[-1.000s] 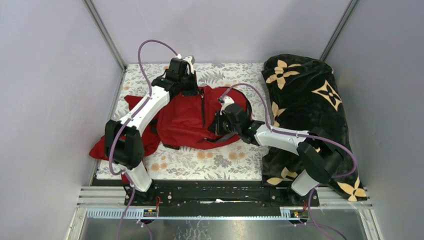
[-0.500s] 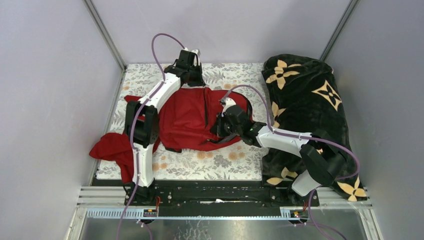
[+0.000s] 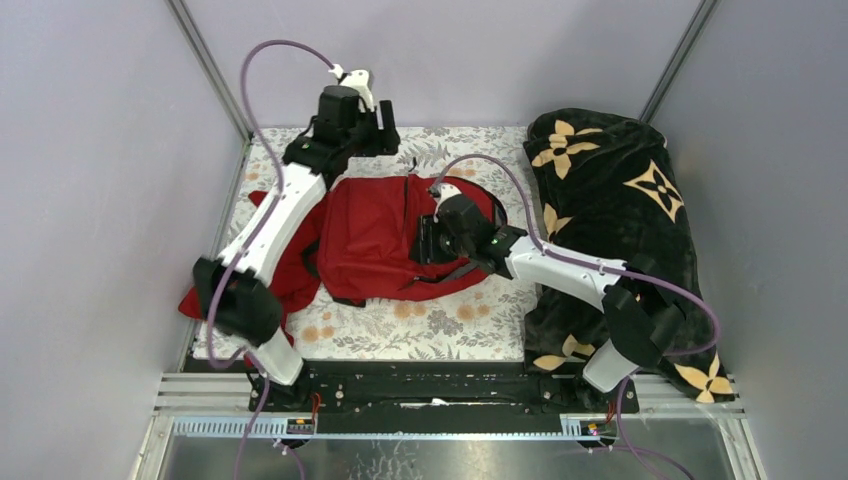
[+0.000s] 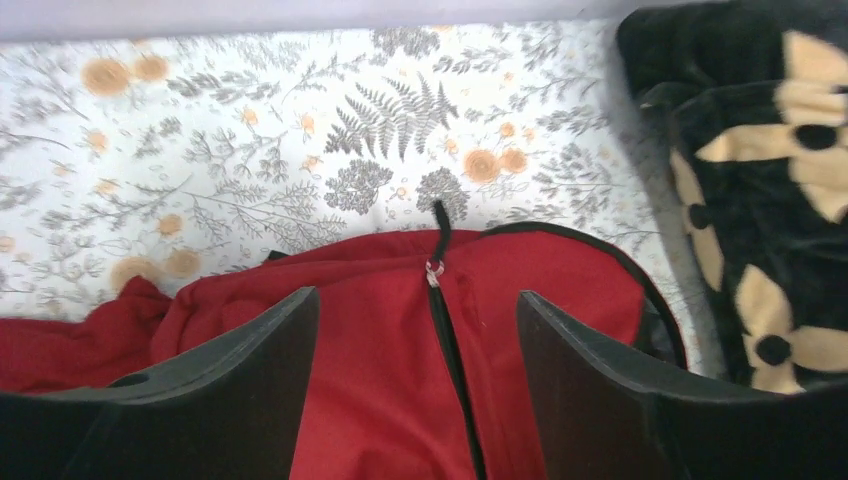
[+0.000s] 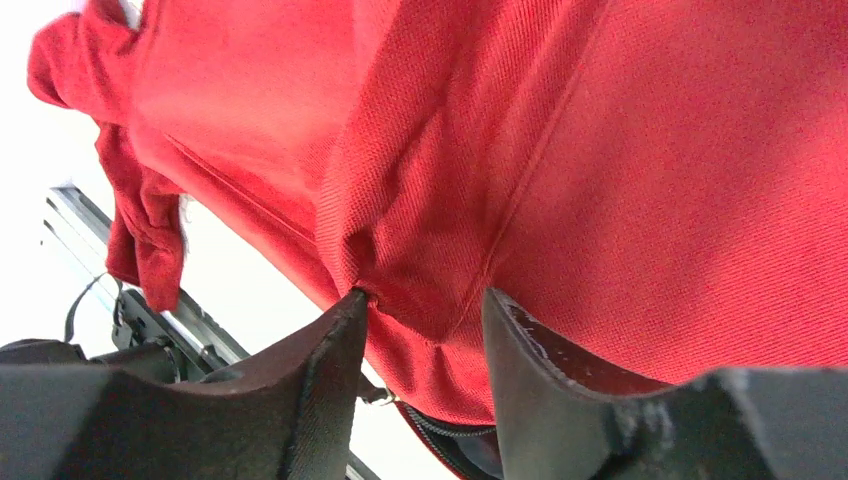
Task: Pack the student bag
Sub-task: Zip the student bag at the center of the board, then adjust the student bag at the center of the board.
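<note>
The student bag (image 3: 375,235), dark red with black zippers, lies flat on the flowered table cover. My left gripper (image 3: 368,135) hangs open above the bag's far edge. In the left wrist view, its fingers (image 4: 255,370) stand wide apart over the student bag (image 4: 370,400), and a black zipper pull (image 4: 438,222) shows between them; nothing is held. My right gripper (image 3: 427,240) rests on the bag's right part. In the right wrist view, the gripper (image 5: 425,297) is open, with a fold of the student bag (image 5: 560,180) bulging between the fingers and touching the left one.
A black blanket with tan flower motifs (image 3: 610,215) fills the right side. A thin red cloth (image 3: 215,297) lies bunched at the table's left edge, partly under the left arm. Grey walls enclose the table on three sides. The flowered table cover (image 3: 400,325) shows at the front.
Both grippers went from shut to open. The left gripper let go of the bag and rose toward the back wall. The right gripper stayed on the bag.
</note>
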